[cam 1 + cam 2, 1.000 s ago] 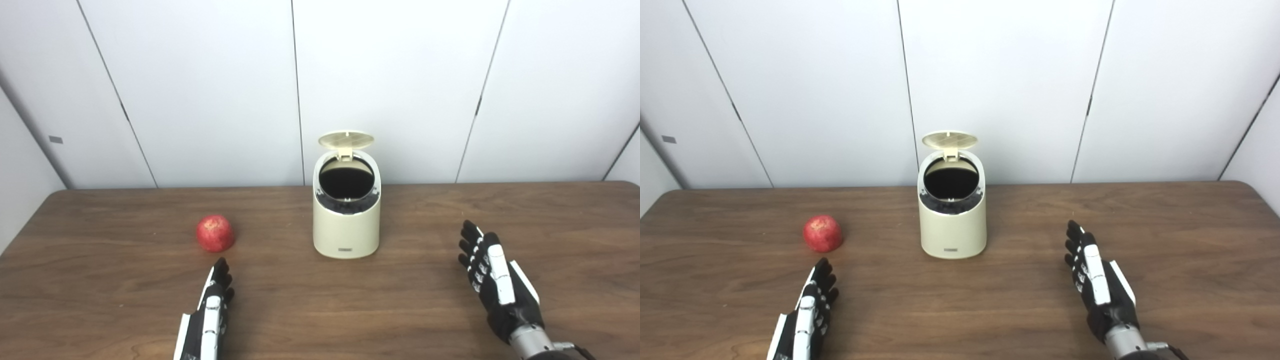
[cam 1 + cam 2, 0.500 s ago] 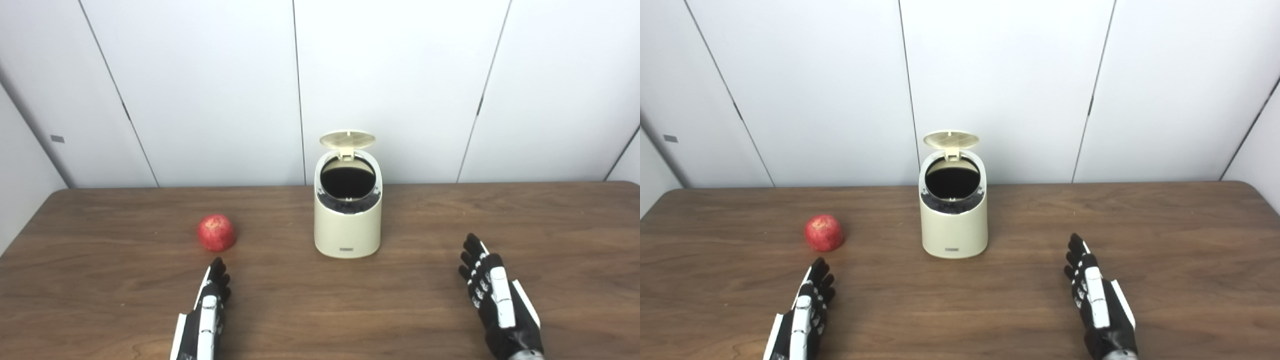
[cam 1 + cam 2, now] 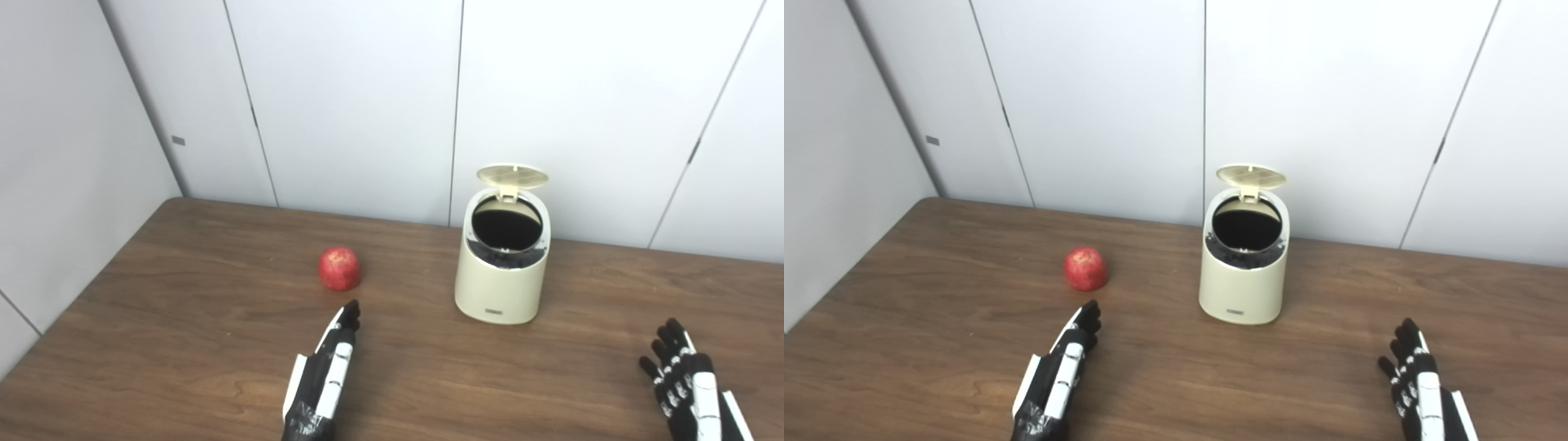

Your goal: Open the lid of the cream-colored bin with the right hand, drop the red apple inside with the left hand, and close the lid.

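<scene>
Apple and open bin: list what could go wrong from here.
1. The apple is round and lies loose on the table; the open left hand could nudge it away.
2. The bin opening looks much wider than the apple, but an off-centre drop could still hit the rim.

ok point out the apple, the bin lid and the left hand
red apple (image 3: 339, 268): left eye view, front of the fruit
bin lid (image 3: 512, 176): left eye view, raised underside
left hand (image 3: 1059, 373): right eye view, back of hand

No text I can read.
A small dark label low on the bin (image 3: 501, 278) front is too blurred for me.
</scene>
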`<control>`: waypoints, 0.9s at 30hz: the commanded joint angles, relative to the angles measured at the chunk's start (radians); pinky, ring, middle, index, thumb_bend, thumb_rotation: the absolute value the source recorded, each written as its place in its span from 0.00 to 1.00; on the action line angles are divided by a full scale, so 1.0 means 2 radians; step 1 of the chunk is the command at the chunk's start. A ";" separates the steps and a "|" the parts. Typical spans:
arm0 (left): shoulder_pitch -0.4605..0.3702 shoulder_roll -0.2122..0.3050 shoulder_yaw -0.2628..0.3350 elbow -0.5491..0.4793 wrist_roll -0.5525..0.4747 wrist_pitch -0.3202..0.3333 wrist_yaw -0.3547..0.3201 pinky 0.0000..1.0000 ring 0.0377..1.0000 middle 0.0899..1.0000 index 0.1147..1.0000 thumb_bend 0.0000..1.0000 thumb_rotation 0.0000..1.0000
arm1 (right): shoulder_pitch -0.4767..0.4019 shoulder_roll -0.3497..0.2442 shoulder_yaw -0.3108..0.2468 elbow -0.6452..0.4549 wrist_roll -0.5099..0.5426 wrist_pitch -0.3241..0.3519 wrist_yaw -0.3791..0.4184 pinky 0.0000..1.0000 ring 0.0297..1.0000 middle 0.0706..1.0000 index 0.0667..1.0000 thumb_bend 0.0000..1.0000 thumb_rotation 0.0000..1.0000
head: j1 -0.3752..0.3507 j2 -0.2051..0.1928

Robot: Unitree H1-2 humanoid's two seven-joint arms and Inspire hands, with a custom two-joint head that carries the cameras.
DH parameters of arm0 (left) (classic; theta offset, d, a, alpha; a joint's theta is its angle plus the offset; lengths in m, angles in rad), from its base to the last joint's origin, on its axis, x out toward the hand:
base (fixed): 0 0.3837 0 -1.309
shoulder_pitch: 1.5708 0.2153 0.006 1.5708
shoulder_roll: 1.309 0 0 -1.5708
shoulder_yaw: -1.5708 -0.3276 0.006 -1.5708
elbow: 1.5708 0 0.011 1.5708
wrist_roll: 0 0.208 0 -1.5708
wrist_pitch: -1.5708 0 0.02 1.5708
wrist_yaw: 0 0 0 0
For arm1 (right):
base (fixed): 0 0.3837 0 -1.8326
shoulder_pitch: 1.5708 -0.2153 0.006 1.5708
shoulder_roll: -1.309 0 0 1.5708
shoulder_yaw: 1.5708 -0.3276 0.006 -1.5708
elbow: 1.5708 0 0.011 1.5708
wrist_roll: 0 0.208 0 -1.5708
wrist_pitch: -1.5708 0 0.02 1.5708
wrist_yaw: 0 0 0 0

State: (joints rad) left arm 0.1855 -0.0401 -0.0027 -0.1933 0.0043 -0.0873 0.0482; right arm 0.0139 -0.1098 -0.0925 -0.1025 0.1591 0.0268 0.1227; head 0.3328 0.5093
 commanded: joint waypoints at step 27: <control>-0.054 0.053 0.020 -0.087 0.216 0.075 0.047 0.69 0.82 0.87 0.91 0.89 0.11 | -0.007 0.001 0.001 -0.062 0.032 0.075 -0.006 1.00 1.00 1.00 0.99 0.62 1.00 | 0.019 -0.005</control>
State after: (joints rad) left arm 0.1158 0.0570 0.0369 -0.3281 0.4053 0.0607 0.1446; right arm 0.0181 -0.1144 -0.0920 -0.1967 0.2117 0.1848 0.1161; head 0.3712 0.5001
